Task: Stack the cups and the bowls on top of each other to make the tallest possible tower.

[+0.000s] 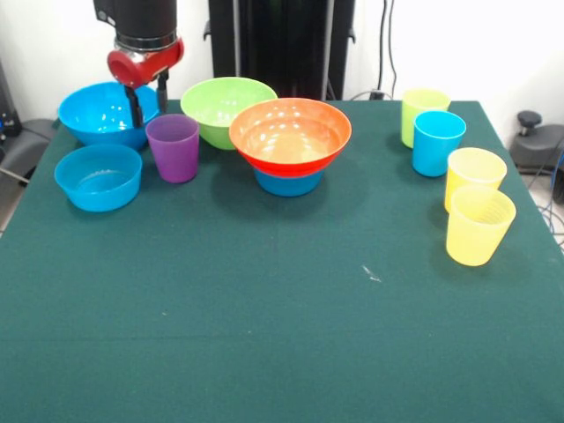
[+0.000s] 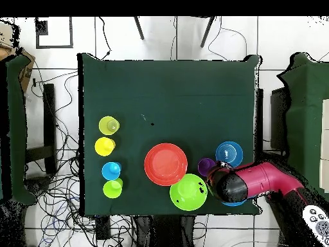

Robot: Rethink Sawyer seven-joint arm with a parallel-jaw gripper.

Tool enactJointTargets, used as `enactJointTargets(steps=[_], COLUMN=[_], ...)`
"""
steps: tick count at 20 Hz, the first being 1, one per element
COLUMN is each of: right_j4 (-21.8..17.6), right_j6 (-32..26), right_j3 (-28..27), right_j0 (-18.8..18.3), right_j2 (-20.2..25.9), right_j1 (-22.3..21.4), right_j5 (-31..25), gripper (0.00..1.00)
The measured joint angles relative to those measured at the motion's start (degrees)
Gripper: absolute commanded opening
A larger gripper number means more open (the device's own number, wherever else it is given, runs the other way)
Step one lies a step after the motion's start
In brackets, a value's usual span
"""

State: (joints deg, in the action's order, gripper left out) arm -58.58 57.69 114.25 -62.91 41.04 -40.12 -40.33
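Observation:
The wide orange bowl (image 1: 290,132) sits upside-up on a small blue bowl (image 1: 289,183) at mid table; it also shows in the overhead view (image 2: 166,164). The purple cup (image 1: 173,147) stands on the cloth to their left, apart from them, and shows in the overhead view (image 2: 205,166). My gripper (image 1: 149,99) hangs just behind and above the purple cup, over the rim of the large blue bowl (image 1: 106,113). It is open and empty. In the overhead view the gripper (image 2: 222,180) covers most of that bowl.
A lime green bowl (image 1: 227,107) stands behind the orange one. A second small blue bowl (image 1: 98,176) is at the back left, in front of the large blue bowl. On the right stand a lime green cup (image 1: 423,113), a blue cup (image 1: 437,143) and two yellow cups (image 1: 474,174) (image 1: 478,226).

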Motion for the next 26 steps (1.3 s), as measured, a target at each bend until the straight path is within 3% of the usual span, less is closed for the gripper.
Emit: enactJointTargets(steps=[5,26], right_j4=[-0.1,-0.2], right_j6=[0.0,0.0], right_j3=[0.0,0.0], right_j0=[0.7,4.8], right_j2=[-1.8,-6.7], right_j1=[1.4,0.0], right_j5=[2.3,6.0], gripper=[1.00,1.00])
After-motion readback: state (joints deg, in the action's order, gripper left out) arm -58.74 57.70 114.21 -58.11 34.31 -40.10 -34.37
